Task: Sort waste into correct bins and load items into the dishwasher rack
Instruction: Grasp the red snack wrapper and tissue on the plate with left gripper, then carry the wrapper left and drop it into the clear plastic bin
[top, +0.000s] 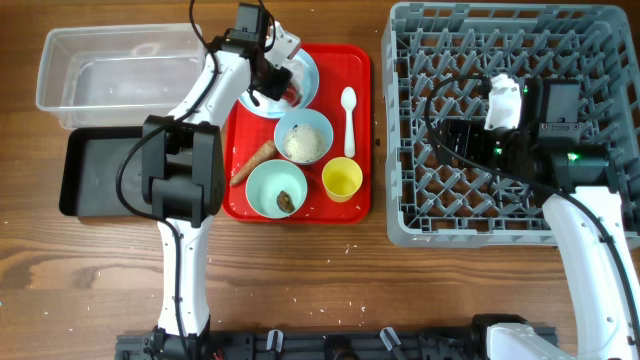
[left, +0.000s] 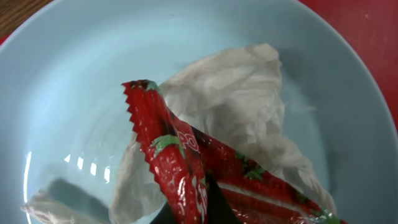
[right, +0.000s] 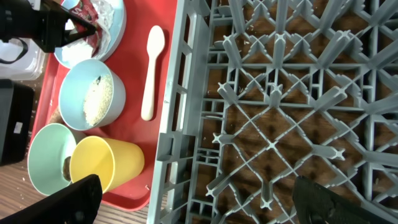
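My left gripper is down on the pale-blue plate at the back of the red tray. In the left wrist view its dark fingers are closed together with the red-and-white wrapper folded around them. Crumpled white tissue lies on the plate under the wrapper. The pale-blue bowl holds rice. The teal bowl holds a brown lump. A brown stick lies beside them. My right gripper is open and empty above the grey rack.
The yellow cup and white spoon lie on the red serving tray. The clear tub and black tray stand to the left. The cup and spoon also show in the right wrist view.
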